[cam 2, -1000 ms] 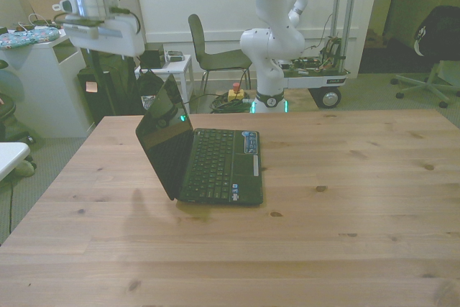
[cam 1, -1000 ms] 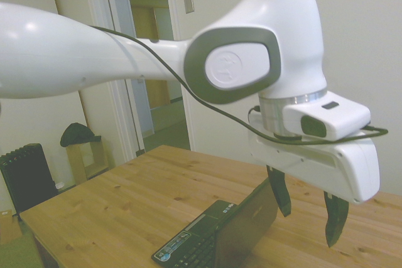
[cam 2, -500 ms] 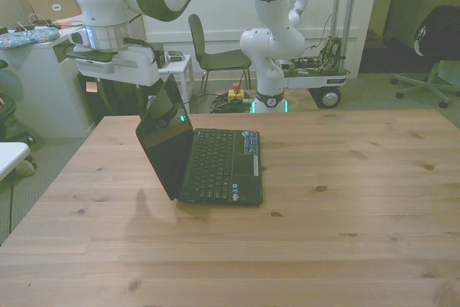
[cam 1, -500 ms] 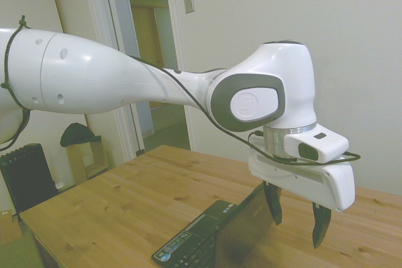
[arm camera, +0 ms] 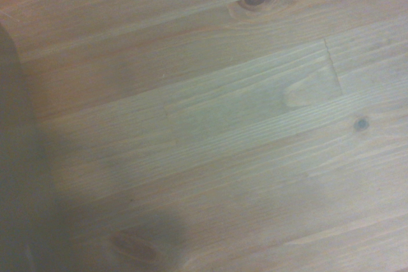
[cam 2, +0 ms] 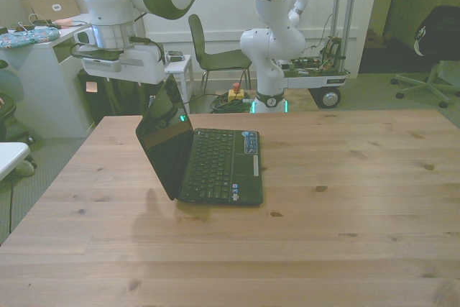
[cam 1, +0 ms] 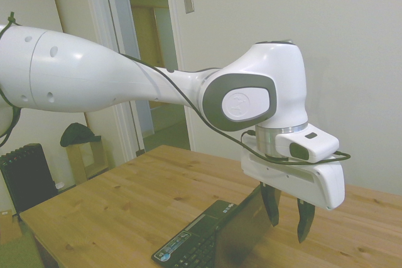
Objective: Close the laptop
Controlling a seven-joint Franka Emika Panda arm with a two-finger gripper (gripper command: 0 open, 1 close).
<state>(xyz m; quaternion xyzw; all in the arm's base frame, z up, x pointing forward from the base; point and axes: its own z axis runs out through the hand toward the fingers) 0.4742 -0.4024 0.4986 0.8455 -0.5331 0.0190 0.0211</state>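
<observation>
Bare table (cam 2: 345, 199) is seen all around the laptop (cam 2: 205, 159); only its raised lid (cam 1: 246, 230) is in the way.

The side camera stood off one side of the wooden table (cam 1: 144, 192). It was close and sat low, looking across the top toward a pale wall and a doorway. The front camera was farther back and higher up. It looked down the whole table (cam 2: 345, 206) toward the room behind it. Both saw the open laptop (cam 1: 217, 236) and the gripper (cam 1: 286, 213) behind its lid; in the front view the laptop (cam 2: 205, 159) sat toward the front view's left. The wrist camera looked down from very near and saw only blurry table boards (arm camera: 242, 113) and a dark shape at one edge.
</observation>
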